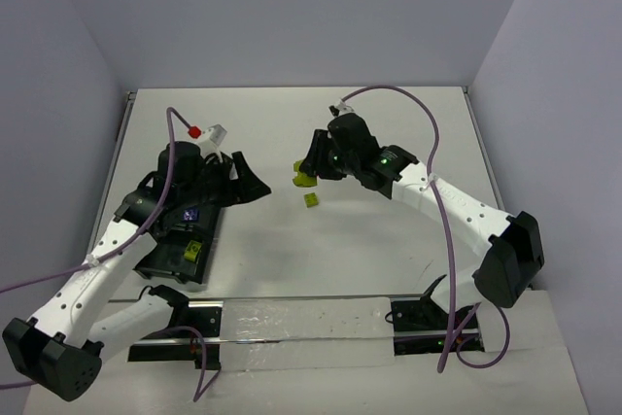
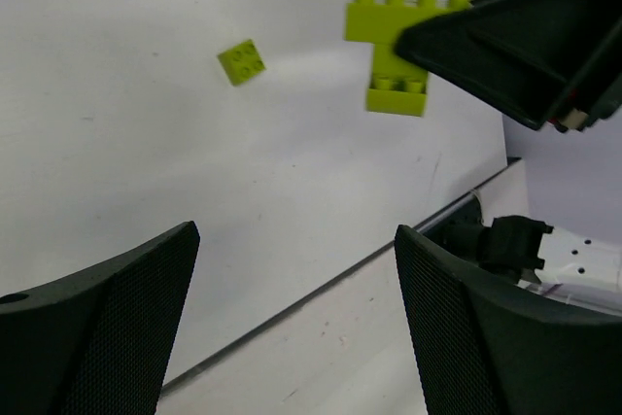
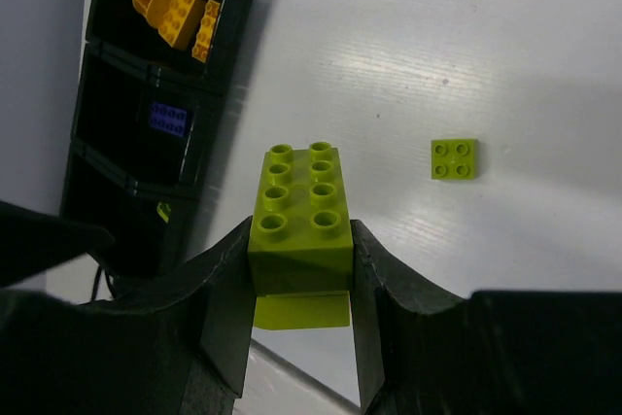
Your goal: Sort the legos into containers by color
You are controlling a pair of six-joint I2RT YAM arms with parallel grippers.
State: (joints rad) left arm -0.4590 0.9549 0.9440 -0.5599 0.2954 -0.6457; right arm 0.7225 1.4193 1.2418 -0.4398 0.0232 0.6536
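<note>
My right gripper is shut on a clump of three stacked lime-green legos and holds it above the table; the clump also shows in the left wrist view. A small flat lime-green lego lies on the table just beside it, and also shows in the right wrist view and the left wrist view. My left gripper is open and empty, over the table right of the black tray. The tray's compartments hold orange-yellow legos, a blue-purple lego and a lime-green lego.
The tray lies along the table's left side, partly under my left arm. A metal rail runs along the near edge between the arm bases. White walls close in the table on the left, far and right sides.
</note>
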